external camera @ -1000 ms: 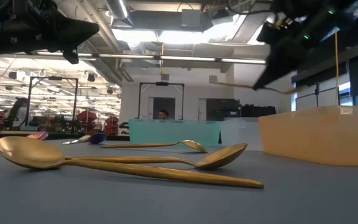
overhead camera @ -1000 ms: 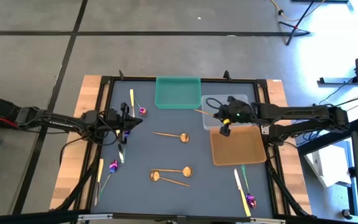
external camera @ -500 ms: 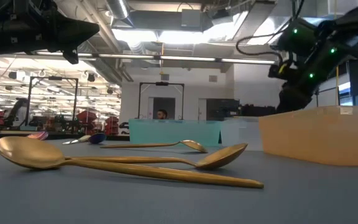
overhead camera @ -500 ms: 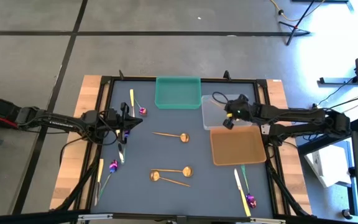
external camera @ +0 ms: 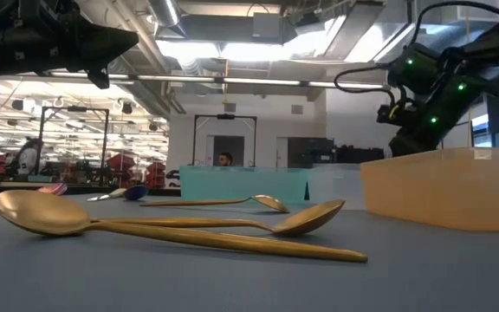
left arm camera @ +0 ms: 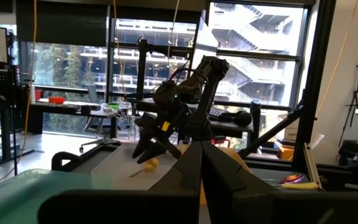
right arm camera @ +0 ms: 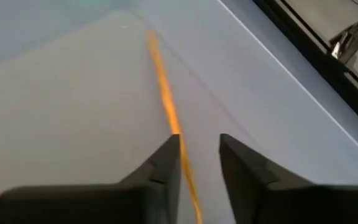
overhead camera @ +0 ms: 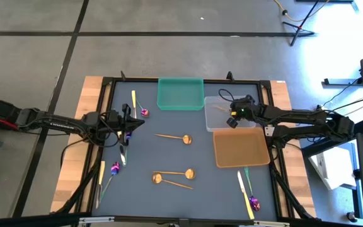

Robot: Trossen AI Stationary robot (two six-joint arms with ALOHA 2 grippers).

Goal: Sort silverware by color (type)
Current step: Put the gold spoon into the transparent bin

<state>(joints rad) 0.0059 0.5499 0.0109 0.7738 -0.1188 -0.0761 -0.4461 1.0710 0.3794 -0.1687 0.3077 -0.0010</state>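
Over the clear tray (overhead camera: pixel 222 116) at the back right of the table (overhead camera: pixel 169 157), the right gripper (overhead camera: pixel 232 118) hangs low, its jaws slightly parted with a gold spoon (right arm camera: pixel 166 106) lying on the tray floor just beside them; in the right wrist view the orange-gold handle runs past one finger (right arm camera: pixel 160 171) and does not appear to be pinched. From the left wrist view the same spoon shows as a small gold shape (left arm camera: pixel 146 165) under the far arm. Just in front of the clear tray sits an orange tray (overhead camera: pixel 241 148), and behind and to its left a green tray (overhead camera: pixel 180 93). The left gripper (overhead camera: pixel 131 123) hovers near the table's left side with its jaws closed and nothing between them. Near it lie a pale yellow knife (overhead camera: pixel 133 101) and a purple-headed spoon (overhead camera: pixel 143 111). At the middle of the table rests one gold spoon (overhead camera: pixel 175 137), and nearer the front lie two more gold spoons (overhead camera: pixel 172 176) close together, their heads at opposite ends; these fill the foreground of the low view (external camera: pixel 171 227). At the front left are another yellow knife (overhead camera: pixel 101 176) and a purple-headed spoon (overhead camera: pixel 112 171) side by side. At the front right a yellow knife (overhead camera: pixel 244 192) lies just beside a purple-headed spoon (overhead camera: pixel 251 192) with a greenish handle.
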